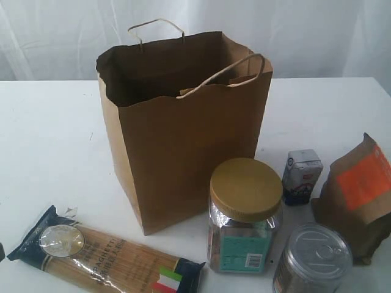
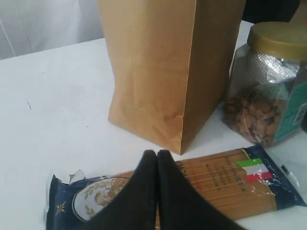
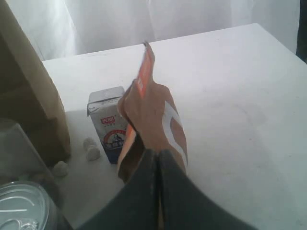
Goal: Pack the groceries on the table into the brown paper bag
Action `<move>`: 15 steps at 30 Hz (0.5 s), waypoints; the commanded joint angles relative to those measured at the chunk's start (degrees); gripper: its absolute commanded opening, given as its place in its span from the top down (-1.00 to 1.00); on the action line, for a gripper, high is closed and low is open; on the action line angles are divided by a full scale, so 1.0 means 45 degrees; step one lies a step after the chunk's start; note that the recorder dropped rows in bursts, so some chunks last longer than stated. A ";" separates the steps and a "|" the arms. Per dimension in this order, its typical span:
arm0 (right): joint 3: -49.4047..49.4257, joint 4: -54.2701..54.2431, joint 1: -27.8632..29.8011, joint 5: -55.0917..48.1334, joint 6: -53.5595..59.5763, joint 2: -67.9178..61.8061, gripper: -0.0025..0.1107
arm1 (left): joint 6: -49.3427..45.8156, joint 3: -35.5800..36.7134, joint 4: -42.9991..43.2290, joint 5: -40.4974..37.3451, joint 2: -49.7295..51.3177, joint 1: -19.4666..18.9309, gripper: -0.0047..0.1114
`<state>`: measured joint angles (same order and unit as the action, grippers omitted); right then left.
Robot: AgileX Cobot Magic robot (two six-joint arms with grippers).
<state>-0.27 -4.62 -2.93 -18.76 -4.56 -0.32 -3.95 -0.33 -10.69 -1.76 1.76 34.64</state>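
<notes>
The brown paper bag (image 1: 183, 131) stands open and upright mid-table (image 1: 49, 140). A spaghetti pack (image 1: 104, 253) lies flat in front of it on the left. A gold-lidded jar (image 1: 244, 213), a silver tin can (image 1: 314, 259), a small white-blue carton (image 1: 301, 176) and a brown pouch with an orange label (image 1: 357, 195) stand on the right. Neither gripper shows in the exterior view. My left gripper (image 2: 157, 152) is shut and empty well above the table, short of the spaghetti pack (image 2: 220, 179). My right gripper (image 3: 157, 152) is shut well above the table, pointing toward the pouch (image 3: 148, 112).
A white curtain (image 1: 305, 30) hangs behind the table. The jar (image 2: 268, 86) stands to one side of the left gripper. The tin can (image 3: 21, 206) and small white bits (image 3: 91, 149) lie near the carton. Bare tabletop (image 3: 240, 96) stretches beyond the pouch.
</notes>
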 commanded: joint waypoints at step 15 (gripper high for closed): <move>0.0060 0.0033 -0.0007 0.0168 -0.0050 0.0072 0.96 | 0.0362 0.0073 0.0782 -0.0634 -0.0392 -0.1057 0.92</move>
<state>-0.27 -4.62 -2.93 -18.76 -4.56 -0.32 -2.87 -0.25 -7.83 -4.29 0.31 32.14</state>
